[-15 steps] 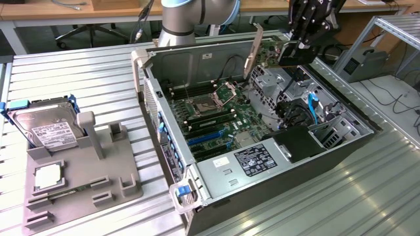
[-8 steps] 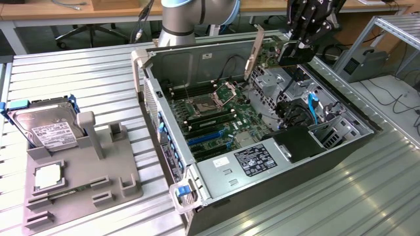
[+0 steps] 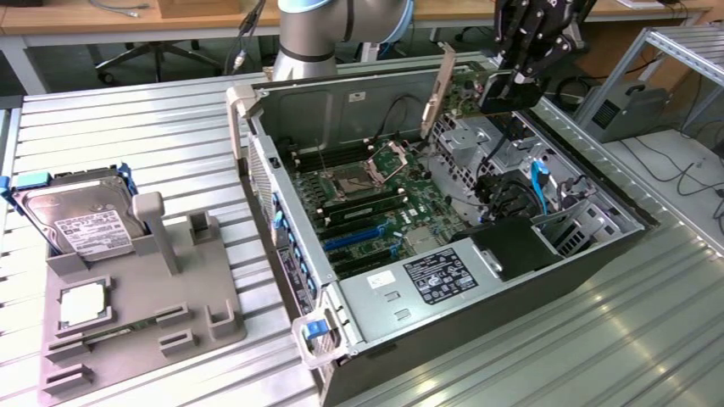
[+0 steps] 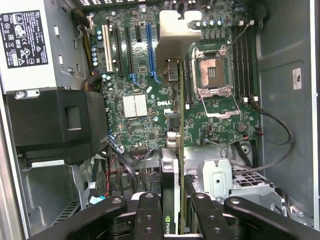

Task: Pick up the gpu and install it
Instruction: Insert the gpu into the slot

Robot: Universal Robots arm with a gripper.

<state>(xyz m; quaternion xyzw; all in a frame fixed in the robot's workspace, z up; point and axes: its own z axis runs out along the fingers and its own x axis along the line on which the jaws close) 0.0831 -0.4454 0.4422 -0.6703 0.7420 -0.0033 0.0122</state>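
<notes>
While the gripper (image 4: 172,216) clamps the gpu (image 4: 171,150) edge-on above the open computer case (image 3: 453,360), the card hangs over the motherboard (image 4: 220,125), seemingly to line up with the blue slots (image 4: 148,45).

The arm (image 3: 308,47) is a silver-grey tube with a pale blue joint cap (image 3: 339,7), and a dark cable (image 3: 242,42) runs alongside it. The gripper (image 3: 496,96) is black. Its fingers (image 4: 148,217) are jointed bars with round pivot pins (image 4: 116,201).
</notes>
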